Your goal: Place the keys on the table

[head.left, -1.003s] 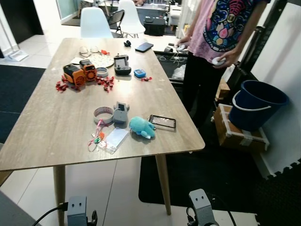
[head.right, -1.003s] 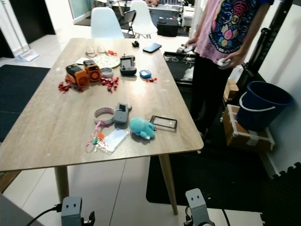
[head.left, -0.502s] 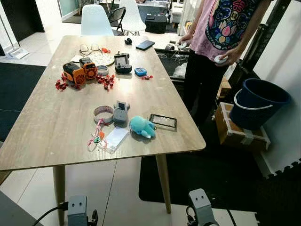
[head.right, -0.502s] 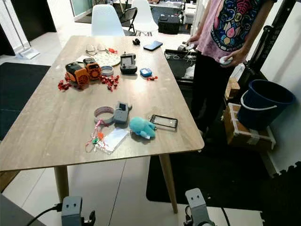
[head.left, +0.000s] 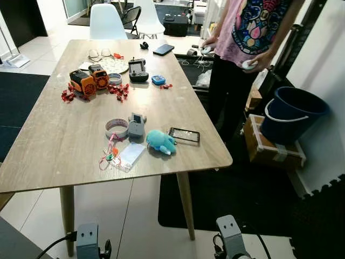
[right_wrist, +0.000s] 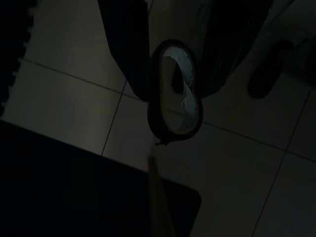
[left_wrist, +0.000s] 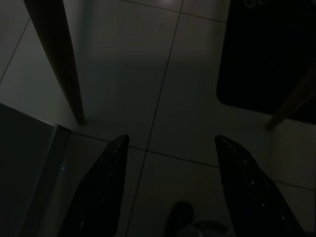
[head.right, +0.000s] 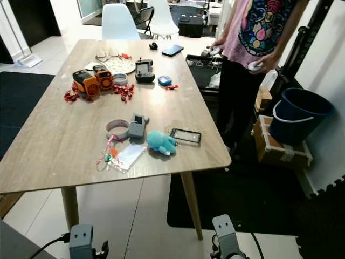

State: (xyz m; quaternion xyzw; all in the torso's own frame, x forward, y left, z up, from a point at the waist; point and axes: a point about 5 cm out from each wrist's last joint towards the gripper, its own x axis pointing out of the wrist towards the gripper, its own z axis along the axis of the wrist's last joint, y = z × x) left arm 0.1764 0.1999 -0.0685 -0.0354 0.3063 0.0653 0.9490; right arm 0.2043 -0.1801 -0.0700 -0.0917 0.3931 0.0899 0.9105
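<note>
Keys look like that dark loop point(right_wrist: 185, 106) pinched in your right claw point(right_wrist: 173, 91), low over the floor tiles. Probably light and dangly, likely to swing, so keep hold of the ring and lower it onto bare surface point(head.left: 64, 140). Left claw point(left_wrist: 168, 143) is spread, idle.

The keys point(head.left: 110, 155) are pinched in the right claw, low over the floor tiles.
</note>
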